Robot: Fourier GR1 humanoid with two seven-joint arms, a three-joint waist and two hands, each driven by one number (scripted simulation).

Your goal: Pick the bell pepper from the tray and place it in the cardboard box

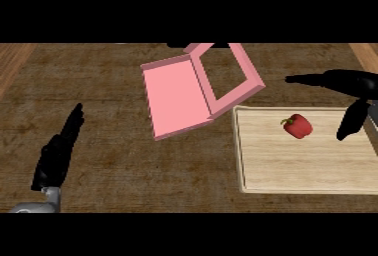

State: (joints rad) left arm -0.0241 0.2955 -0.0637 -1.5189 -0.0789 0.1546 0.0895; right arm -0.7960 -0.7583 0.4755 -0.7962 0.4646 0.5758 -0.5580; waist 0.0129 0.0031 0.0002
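The bell pepper point(297, 126) lay alone near the far edge of the pale wooden tray point(295, 170), with bare board on every side of it, so the way down to it was free from above. The right hand point(353, 95) hung just beside it with spread fingers, one pointing to the left and another hanging down over the tray's right part. The pink box point(196, 87) stood just beside the tray's far left corner, with its open windowed lid out to the right. Between tray and box nothing stood. The left hand point(57, 155) rested well apart at the left, over the brown counter point(111, 165).
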